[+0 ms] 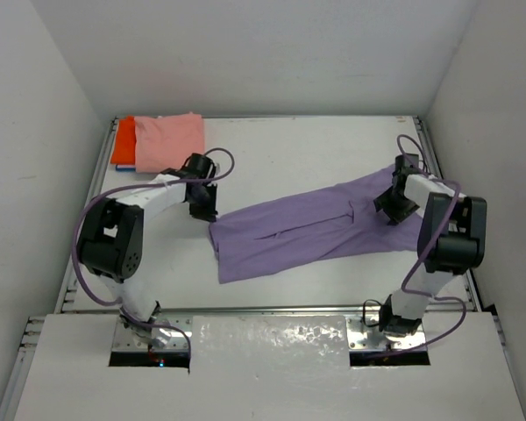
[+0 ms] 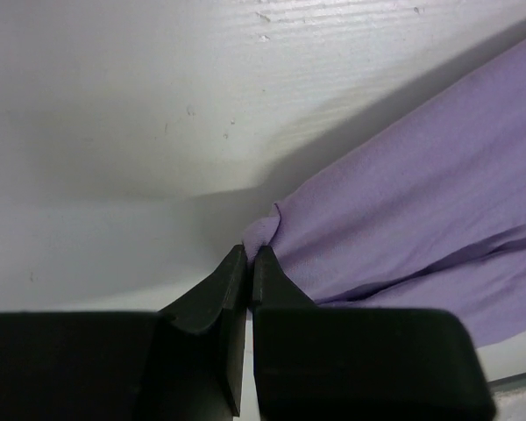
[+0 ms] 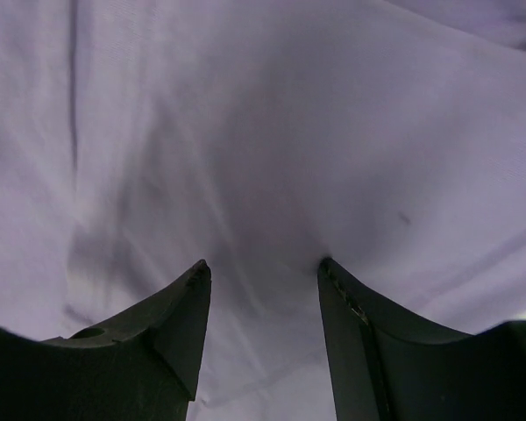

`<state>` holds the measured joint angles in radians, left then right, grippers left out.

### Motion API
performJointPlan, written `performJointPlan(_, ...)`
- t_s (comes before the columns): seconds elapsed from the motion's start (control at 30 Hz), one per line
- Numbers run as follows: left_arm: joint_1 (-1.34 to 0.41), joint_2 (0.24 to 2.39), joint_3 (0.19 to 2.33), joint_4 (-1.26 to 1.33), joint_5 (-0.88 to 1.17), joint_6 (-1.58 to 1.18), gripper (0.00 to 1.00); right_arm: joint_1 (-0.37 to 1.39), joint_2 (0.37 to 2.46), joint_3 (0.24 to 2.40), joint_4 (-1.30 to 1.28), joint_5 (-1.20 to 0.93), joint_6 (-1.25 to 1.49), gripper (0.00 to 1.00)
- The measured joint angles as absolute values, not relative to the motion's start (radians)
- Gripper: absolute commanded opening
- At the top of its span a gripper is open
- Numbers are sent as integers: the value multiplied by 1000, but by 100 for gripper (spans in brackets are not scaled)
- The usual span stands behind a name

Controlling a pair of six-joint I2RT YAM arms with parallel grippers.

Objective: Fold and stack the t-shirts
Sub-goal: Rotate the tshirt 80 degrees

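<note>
A purple t-shirt (image 1: 316, 226) lies stretched across the middle of the table, partly folded lengthwise. My left gripper (image 1: 207, 212) is shut on its left corner; in the left wrist view the tips (image 2: 252, 254) pinch a small tuck of the purple cloth (image 2: 421, 193). My right gripper (image 1: 391, 209) is open and pressed down on the shirt's right end; in the right wrist view the purple cloth (image 3: 263, 158) fills the space between its spread fingers (image 3: 261, 265). A folded pink t-shirt (image 1: 169, 140) lies at the back left on top of an orange one (image 1: 124, 140).
White walls enclose the table on the left, back and right. The table's metal rim (image 1: 272, 309) runs along the near side in front of the arm bases. Bare white tabletop (image 1: 280, 158) lies behind the purple shirt.
</note>
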<state>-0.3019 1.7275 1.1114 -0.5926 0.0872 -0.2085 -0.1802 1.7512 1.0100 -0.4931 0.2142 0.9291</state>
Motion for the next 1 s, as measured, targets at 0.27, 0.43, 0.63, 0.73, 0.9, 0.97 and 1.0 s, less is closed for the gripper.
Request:
performJointPlan(0.27,-302,1657,1087,-620,93,-226,0,-107,1928,1193,-533,241,931,51)
performJointPlan(0.43,-302,1641,1069,-645,89,-238,0,-63,2056,1378,-539,236,909,51)
performJointPlan(0.63,-302,1607,1027,-669,103,-283,2,-23,2294,1755,-556,123,803,52)
performJointPlan(0.73,-308,1579,997,-664,136,-326,2,-13,2419,1956,-547,36,753,53)
performJointPlan(0.9,-321,1536,962,-662,193,-400,10,7,2514,2092,-494,-97,707,59)
performJointPlan(0.97,-325,1527,958,-661,220,-422,19,12,2521,2096,-470,-128,698,60)
performJointPlan(1.0,-326,1524,957,-662,234,-434,31,14,2519,2090,-458,-140,691,61)
